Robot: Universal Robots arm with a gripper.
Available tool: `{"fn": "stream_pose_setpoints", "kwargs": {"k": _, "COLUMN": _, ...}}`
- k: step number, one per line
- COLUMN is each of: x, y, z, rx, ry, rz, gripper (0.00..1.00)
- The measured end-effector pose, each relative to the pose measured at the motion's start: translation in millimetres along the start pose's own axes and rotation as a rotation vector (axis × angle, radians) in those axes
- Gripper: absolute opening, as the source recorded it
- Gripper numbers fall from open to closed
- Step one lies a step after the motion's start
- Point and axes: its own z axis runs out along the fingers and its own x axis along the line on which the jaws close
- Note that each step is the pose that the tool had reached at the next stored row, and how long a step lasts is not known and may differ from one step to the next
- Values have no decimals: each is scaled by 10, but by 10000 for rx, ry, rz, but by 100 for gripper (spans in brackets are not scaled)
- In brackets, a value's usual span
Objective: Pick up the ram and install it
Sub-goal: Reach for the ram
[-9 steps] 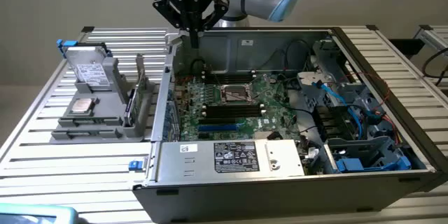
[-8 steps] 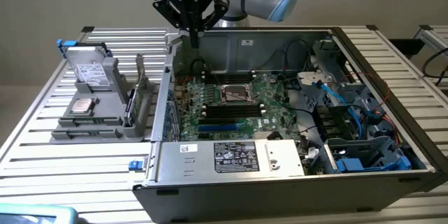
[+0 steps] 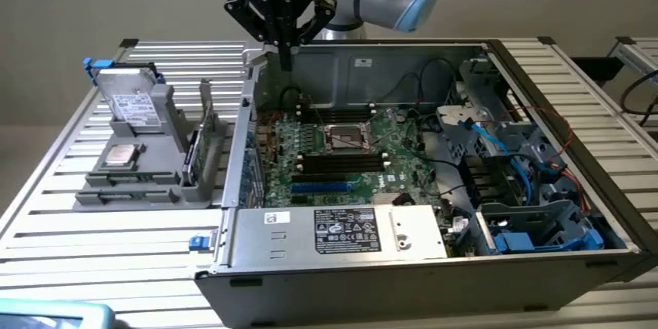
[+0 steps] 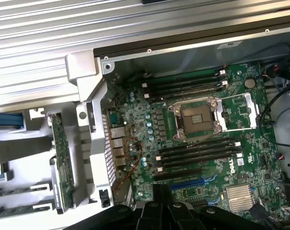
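Exterior view: jaws closed, empty, above computer case point(image 3: 340, 283).

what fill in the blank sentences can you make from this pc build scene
The gripper hangs above the open computer case with its jaws ___.
The processor socket on the motherboard is ___.
The grey parts holder sits on the exterior view's ___ of the case.
Missing: shut; empty; left.
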Motion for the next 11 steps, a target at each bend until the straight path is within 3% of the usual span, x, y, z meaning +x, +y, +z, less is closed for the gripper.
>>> {"fn": "stream_pose_setpoints", "kwargs": {"k": 6, "x": 2, "y": 0, "z": 0, "rx": -2, "ry": -1, "rz": 14, "gripper": 11}}
{"fn": "stream_pose_setpoints", "kwargs": {"k": 11, "x": 157, "y": -30, "z": -5, "rx": -4, "ry": -15, "rz": -9, "gripper": 11}}
